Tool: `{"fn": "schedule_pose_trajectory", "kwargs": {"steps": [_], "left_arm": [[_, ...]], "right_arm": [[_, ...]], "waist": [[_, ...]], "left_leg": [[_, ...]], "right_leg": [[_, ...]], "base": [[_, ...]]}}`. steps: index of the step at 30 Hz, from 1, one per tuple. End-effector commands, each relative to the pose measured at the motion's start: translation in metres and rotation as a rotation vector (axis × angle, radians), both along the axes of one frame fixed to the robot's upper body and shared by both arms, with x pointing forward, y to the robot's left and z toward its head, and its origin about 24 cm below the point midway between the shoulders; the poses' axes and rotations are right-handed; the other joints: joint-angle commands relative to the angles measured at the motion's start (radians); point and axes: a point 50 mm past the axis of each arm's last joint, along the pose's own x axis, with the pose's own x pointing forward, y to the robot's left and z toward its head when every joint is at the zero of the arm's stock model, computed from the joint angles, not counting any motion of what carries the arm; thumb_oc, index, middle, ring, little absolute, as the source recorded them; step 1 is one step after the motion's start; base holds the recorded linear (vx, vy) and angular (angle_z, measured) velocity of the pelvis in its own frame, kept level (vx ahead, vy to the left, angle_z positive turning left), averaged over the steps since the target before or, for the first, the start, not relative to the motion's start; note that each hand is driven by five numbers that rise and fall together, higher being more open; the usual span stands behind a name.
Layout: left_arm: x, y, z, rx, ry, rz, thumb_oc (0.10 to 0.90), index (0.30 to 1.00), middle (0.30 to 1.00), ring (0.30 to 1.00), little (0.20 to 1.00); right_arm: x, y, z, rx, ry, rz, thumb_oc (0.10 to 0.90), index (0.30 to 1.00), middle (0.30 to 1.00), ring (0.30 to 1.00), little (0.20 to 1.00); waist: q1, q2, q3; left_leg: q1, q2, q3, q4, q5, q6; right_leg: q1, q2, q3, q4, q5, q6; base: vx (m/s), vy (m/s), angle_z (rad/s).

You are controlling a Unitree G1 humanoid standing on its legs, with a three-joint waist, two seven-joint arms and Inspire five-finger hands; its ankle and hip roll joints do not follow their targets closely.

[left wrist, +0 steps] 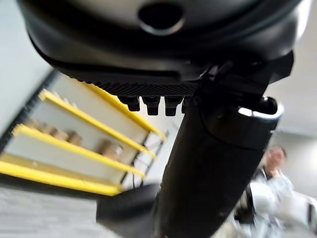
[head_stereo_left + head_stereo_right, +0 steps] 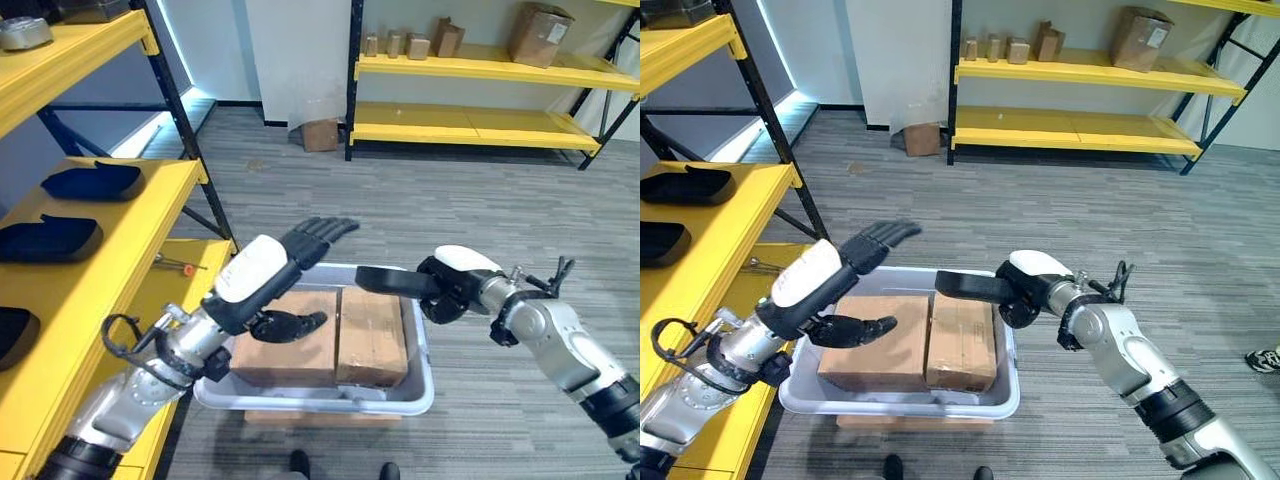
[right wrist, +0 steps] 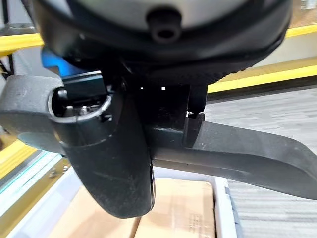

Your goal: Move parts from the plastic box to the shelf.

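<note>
A grey plastic box (image 2: 320, 405) stands on the floor in front of me with two cardboard boxes side by side in it, the left one (image 2: 300, 362) and the right one (image 2: 370, 335). My left hand (image 2: 300, 248) hovers over the left cardboard box, open, its fingers straight and its thumb (image 2: 290, 325) stretched out just above the box's top. My right hand (image 2: 440, 285) is at the plastic box's far right corner, closed on a dark tray pointing left over the right cardboard box (image 3: 173, 213). My left hand holds nothing.
A yellow shelf (image 2: 100, 250) runs along my left with dark blue trays (image 2: 90, 180) on it and a small tool (image 2: 175, 263) on its lower level. Another yellow shelf (image 2: 480, 65) with cardboard boxes stands at the back, a small box (image 2: 320, 133) on the floor beside it. A person's shoe (image 2: 1265, 358) is at the far right.
</note>
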Motion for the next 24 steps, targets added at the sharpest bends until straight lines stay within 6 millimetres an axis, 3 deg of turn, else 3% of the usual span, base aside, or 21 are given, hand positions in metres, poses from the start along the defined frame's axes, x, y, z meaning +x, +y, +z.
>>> {"fn": "schedule_pose_trajectory", "kwargs": {"steps": [1, 13, 24], "left_arm": [[0.007, -0.007, 0.027, -0.086, -0.107, -0.053, 0.900, 1.000, 1.000, 1.000, 1.000], [0.010, -0.007, 0.020, 0.009, -0.116, -0.004, 0.900, 1.000, 1.000, 1.000, 1.000], [0.012, 0.003, 0.015, 0.003, -0.134, 0.088, 0.900, 1.000, 1.000, 1.000, 1.000]], "right_arm": [[0.006, 0.035, 0.084, 0.047, -0.325, 0.158, 0.400, 0.300, 0.300, 0.300, 0.300], [-0.018, 0.076, 0.097, 0.021, -0.384, 0.359, 0.400, 0.300, 0.300, 0.300, 0.300], [-0.027, 0.091, 0.084, -0.006, -0.395, 0.446, 0.400, 0.300, 0.300, 0.300, 0.300]], "waist": [[0.012, -0.010, -0.085], [0.013, -0.002, -0.088], [0.023, 0.001, -0.084]], "left_leg": [[0.063, 0.052, 0.015, -0.004, -0.087, -0.030], [0.060, 0.049, 0.017, -0.003, -0.091, -0.028], [0.059, 0.051, 0.013, -0.002, -0.092, -0.028]], "right_leg": [[0.020, -0.041, -0.001, 0.033, -0.051, 0.056], [0.012, -0.044, 0.010, 0.034, -0.051, 0.057], [0.009, -0.043, 0.013, 0.037, -0.055, 0.053]], "base": [[0.01, 0.007, -0.07], [0.00, 0.001, -0.01], [0.00, 0.000, 0.00]]}}
